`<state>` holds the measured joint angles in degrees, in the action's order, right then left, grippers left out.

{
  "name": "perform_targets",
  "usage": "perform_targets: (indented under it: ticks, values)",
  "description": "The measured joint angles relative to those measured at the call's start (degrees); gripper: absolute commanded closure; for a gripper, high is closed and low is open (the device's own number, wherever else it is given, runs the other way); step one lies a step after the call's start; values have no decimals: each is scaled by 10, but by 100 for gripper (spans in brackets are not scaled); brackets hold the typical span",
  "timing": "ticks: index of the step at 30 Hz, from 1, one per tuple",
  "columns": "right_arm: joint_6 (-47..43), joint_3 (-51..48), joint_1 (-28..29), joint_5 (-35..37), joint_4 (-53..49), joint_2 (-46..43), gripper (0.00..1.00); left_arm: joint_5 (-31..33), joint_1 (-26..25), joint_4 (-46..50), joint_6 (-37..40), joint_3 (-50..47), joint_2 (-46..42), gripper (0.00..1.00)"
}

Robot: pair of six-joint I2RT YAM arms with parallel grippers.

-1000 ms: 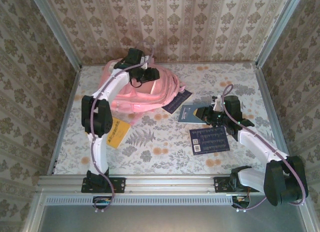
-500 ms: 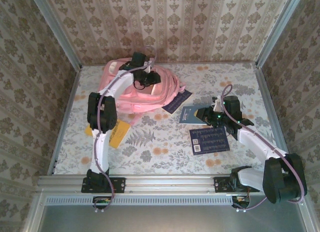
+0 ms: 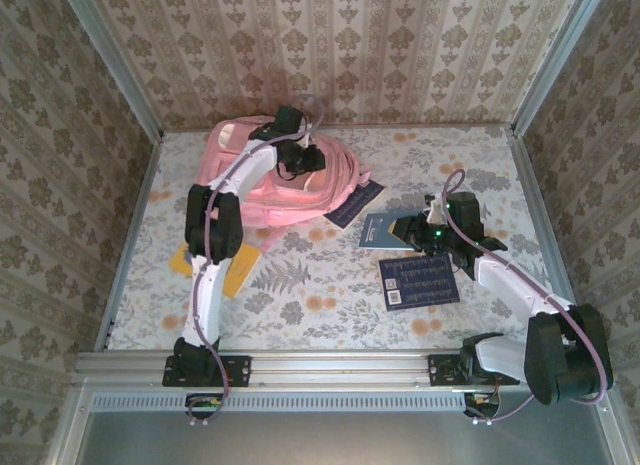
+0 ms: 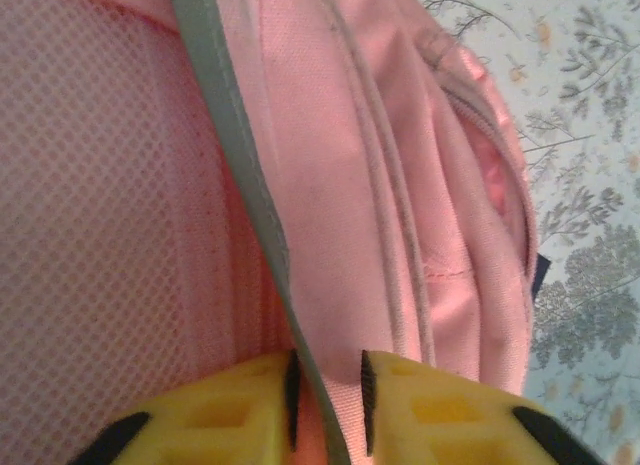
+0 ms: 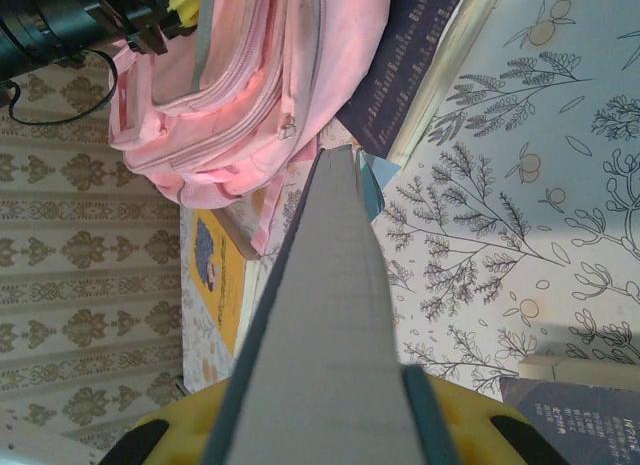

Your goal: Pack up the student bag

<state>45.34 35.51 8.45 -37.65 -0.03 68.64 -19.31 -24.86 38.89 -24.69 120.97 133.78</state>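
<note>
Four books outside bag, none visibly packed. Pink student bag (image 3: 262, 197) slumped at far left of table. Left gripper (image 4: 327, 385) on top of it, closing around grey strap (image 4: 240, 165). Right gripper (image 3: 425, 230) clamped on teal book (image 3: 380, 228), near table middle. Navy book (image 3: 352, 203) tucked under bag's edge, second navy book (image 3: 420, 280) beside right arm, yellow book (image 3: 235, 265) under left arm. Judged barely begun: opening bag, loading all books left.

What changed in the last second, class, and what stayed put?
The left gripper lowered onto the student bag and began closing around its grey strap. The right gripper kept gripping the teal book; the bag, dark blue book and yellow book stayed put.
</note>
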Motion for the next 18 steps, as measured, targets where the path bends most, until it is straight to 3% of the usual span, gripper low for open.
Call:
perform_targets:
  ticks: [3, 11, 18]
  values:
    - [1, 0, 0, 0, 0, -1, 100, 23, -3, 19, 15, 17, 3, 100]
    - [2, 0, 0, 18, -16, -45, 100, 29, -5, 46, 49, 37, -5, 100]
    - [-1, 5, 0, 41, -33, -87, 100, -54, 26, 83, 50, 42, -90, 100]
